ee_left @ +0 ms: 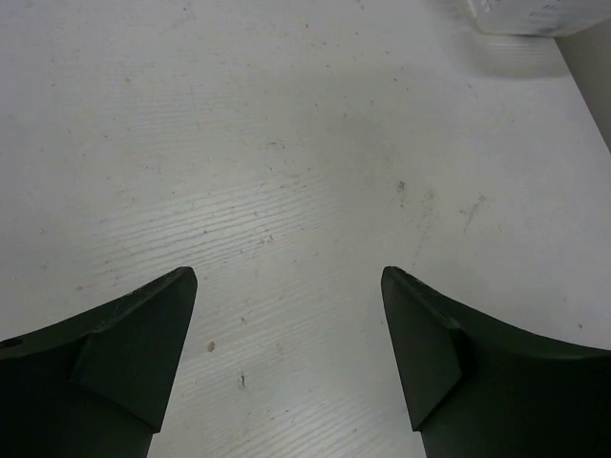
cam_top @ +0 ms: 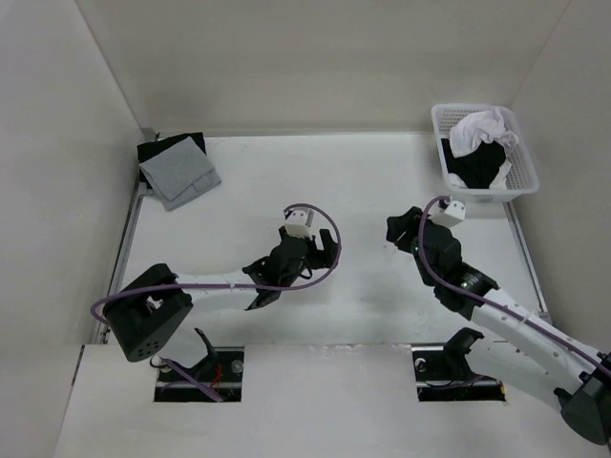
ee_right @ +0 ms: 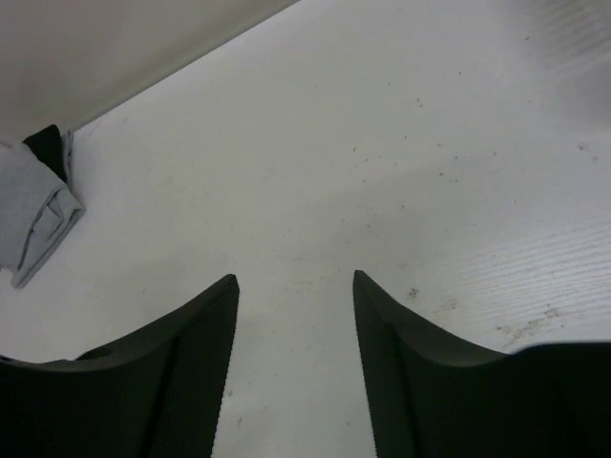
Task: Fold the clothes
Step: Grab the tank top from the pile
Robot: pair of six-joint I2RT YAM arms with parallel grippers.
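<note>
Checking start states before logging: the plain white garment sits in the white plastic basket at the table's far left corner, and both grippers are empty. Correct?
Wrong corner: the white plastic basket holding the plain white fabric garment stands at the far right corner, as the top external view shows. The left gripper is open and the right gripper half open; both are empty.

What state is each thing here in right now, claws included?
White plastic basket: upright, holding two garments.
White thin-fabric garment: crumpled in the basket, not folded.
Black garment: bunched in the same basket.
Grey square cloth: folded, lying on a black cloth.
Left gripper: open, empty.
Right gripper: half open, empty.
</note>
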